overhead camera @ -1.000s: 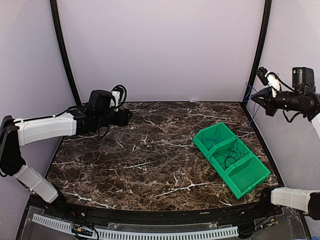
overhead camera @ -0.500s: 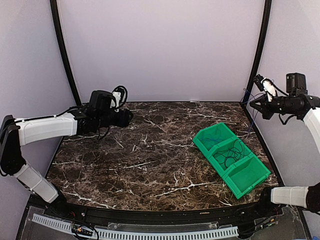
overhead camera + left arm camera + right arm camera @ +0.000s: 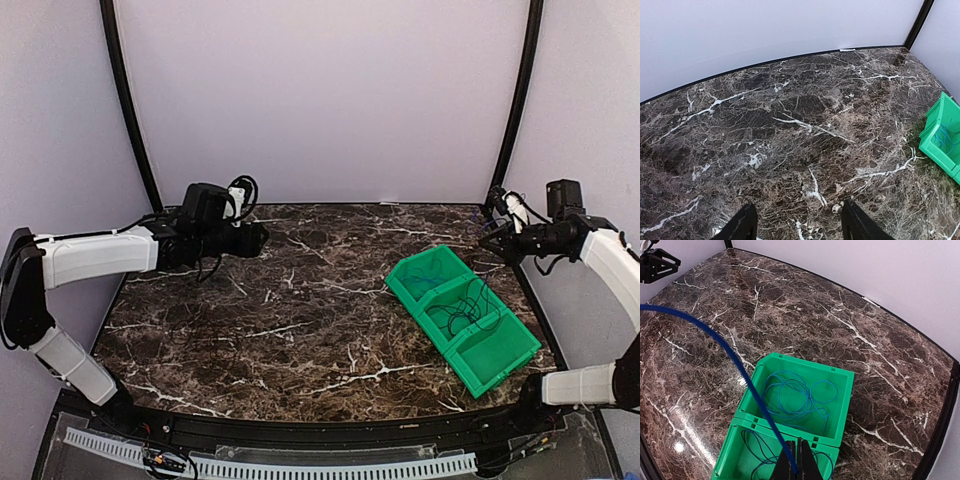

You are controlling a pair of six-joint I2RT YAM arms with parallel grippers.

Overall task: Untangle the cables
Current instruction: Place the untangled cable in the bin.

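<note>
Only the right wrist view shows the right claw (image 3: 795,462) clenched on a blue cable (image 3: 732,356). The strand runs in a long arch from the fingertips and leaves that picture at its left side. From above the strand is too thin to follow, but the right claw (image 3: 492,240) hangs over the worktop's (image 3: 300,320) far right corner. Blue loops (image 3: 797,395) lie in the green bin's (image 3: 842,400) far compartment and dark cables (image 3: 465,305) in the middle one. The left claw (image 3: 797,227) is spread wide, gripping nothing.

You've got one blue cable (image 3: 747,381) arcing upper left to bottom centre; blue loops (image 3: 800,397) coil mid-frame, black cables (image 3: 465,305) tangled near the bottom.
</note>
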